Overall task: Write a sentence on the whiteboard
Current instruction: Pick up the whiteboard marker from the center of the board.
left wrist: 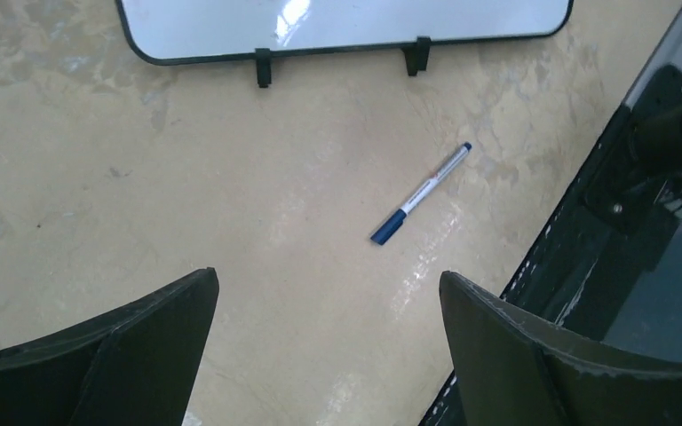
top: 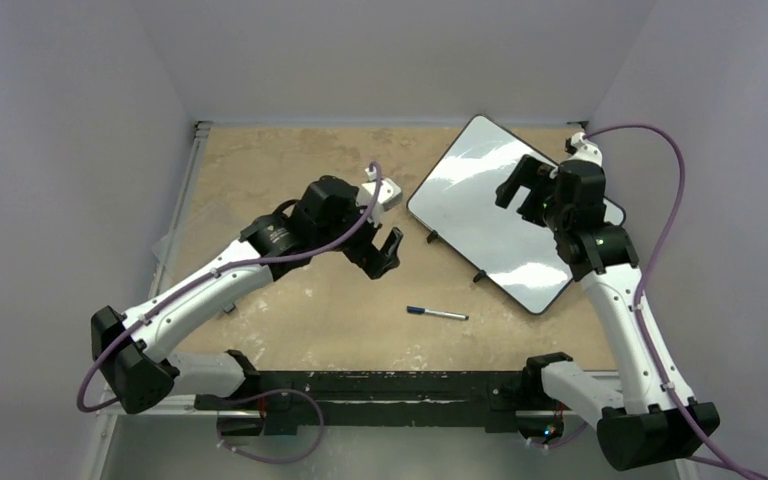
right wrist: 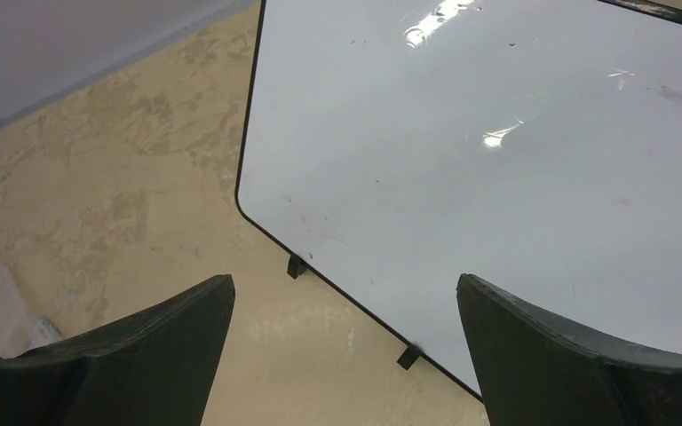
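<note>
The glossy white, black-rimmed whiteboard (top: 470, 205) lies blank, far right on the tan table (top: 290, 170) — left fingers (left wrist: 142, 355) and right fingers (right wrist: 568, 355) gape wide, empty; a glancing pinch could roll the slim blue-capped marker (left wrist: 422, 191) away.

The right gripper (right wrist: 344, 286) has two dark, thick fingers (right wrist: 142, 355) spread wide apart, with nothing between them. Ahead of it and off to its right lies the big shiny white whiteboard with a thin black rim (right wrist: 497, 177). Its face is plain white with bright spots of light. Two small black feet (right wrist: 296, 265) stick out from the rim nearest the fingers. The bare tan table (right wrist: 124, 177) lies under the gripper and to its left.
</note>
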